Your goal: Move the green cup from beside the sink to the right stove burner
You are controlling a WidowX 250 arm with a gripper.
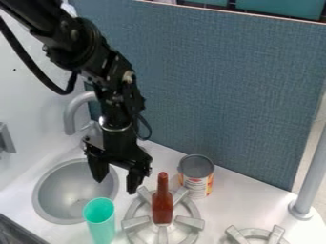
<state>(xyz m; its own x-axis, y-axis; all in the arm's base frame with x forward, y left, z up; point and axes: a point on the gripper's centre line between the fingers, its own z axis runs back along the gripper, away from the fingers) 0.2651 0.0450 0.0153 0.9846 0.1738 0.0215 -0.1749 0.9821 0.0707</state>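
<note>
Has the fingers (135,178) apart, pointing down, with nothing clamped between them. In the view, has one tip in front of the sink (66,183) and the other over the worktop (229,205), quite near to the bottle (162,209). From there, goes up along the black arm (117,76) to the upper left corner.

Has the bottle standing upright on the burner (189,221), reddish brown and narrow at the neck. Between sink and burner, shows the green cup (100,224), open at the top, with its base cut off by the lower edge. Just behind the burner, shows the can (197,177), also upright.

Seems, by judgement, to be at the stage before a grasp, with bottle and cup as the nearest things. To take either one, would call for careful lining up, then a straight lowering with the fingers around it, without pushing the neighbour.

Further out, shows a white worktop, with part of a second burner (276,235) at the lower edge and a grey pole (310,176) at the right. Behind, has a blue panel (235,95); at the sink, a grey tap (70,116) beside the white wall (25,102).
</note>
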